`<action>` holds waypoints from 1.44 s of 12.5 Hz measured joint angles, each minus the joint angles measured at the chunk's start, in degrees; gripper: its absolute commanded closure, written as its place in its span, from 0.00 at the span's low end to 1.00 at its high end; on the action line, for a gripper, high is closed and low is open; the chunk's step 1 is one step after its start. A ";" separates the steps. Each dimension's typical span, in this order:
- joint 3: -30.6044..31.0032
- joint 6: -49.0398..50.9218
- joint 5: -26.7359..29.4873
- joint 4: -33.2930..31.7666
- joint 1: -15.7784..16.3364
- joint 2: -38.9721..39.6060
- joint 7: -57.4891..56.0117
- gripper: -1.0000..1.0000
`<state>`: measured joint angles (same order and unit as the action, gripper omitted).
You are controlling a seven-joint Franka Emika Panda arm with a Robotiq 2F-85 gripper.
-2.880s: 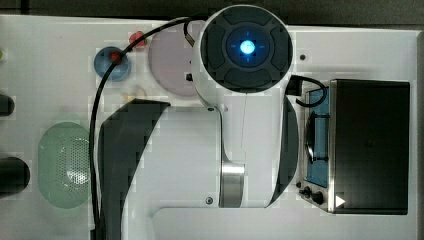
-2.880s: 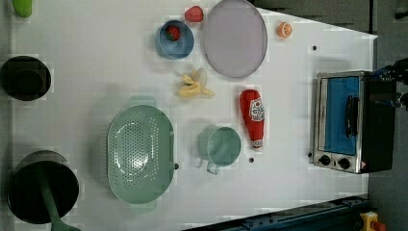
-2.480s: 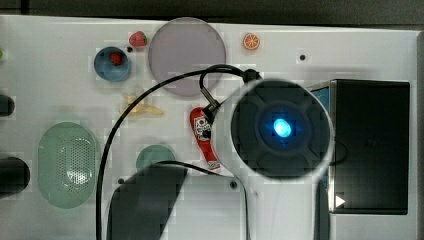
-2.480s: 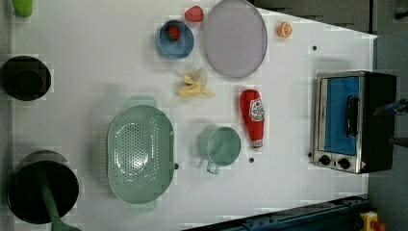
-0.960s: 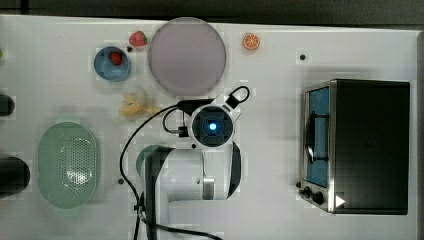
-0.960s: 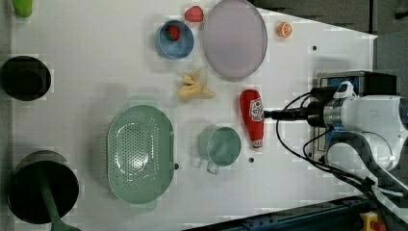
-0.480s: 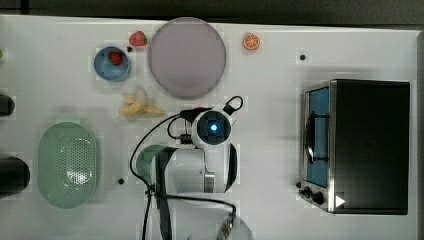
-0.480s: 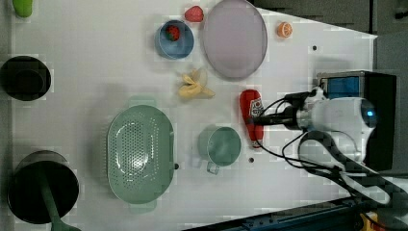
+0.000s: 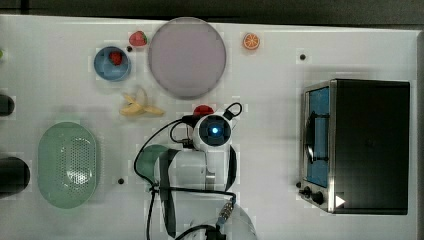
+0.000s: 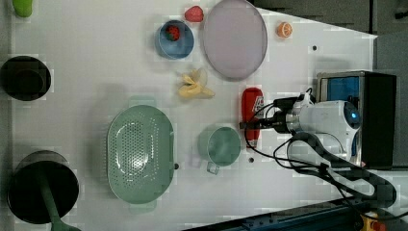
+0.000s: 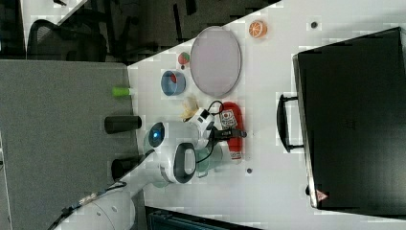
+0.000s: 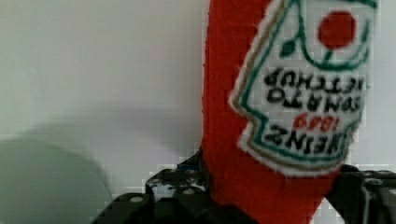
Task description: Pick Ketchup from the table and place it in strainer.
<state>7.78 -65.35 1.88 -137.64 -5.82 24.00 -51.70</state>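
White table (image 9: 60, 70); my gripper (image 10: 250, 124) has one finger on each side of the ketchup (image 10: 251, 103), across its long axis, grip unconfirmed. Strainer (image 10: 139, 154) sits well beyond the cup.

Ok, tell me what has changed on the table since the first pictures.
The arm came into the left view from the left view's right and lowered its gripper onto the ketchup, its fingers now on either side of the bottle in the wrist view. The ketchup lies where it did, beside the green cup. The strainer, banana and purple plate have not moved.
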 measured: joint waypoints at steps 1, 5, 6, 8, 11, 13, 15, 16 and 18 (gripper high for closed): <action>0.08 -0.28 0.01 0.00 0.00 -0.88 0.00 0.37; 0.18 0.28 -0.34 -0.34 0.24 -7.16 0.73 0.37; 0.39 1.96 -0.33 0.00 0.08 -9.51 1.90 0.37; 1.74 8.56 -0.38 1.34 -0.49 -15.62 4.22 0.37; 4.75 19.64 0.02 5.48 -0.51 -24.34 9.01 0.37; 8.23 25.60 0.18 8.06 -0.42 -28.08 13.65 0.37; 12.57 28.70 -0.16 10.63 0.54 -29.11 19.47 0.37; 14.82 28.68 -0.09 11.41 1.49 -28.62 22.86 0.37; 20.33 28.45 0.17 11.97 3.04 -26.74 29.78 0.37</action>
<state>28.12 -36.90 2.05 -125.67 -2.77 -2.73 -21.92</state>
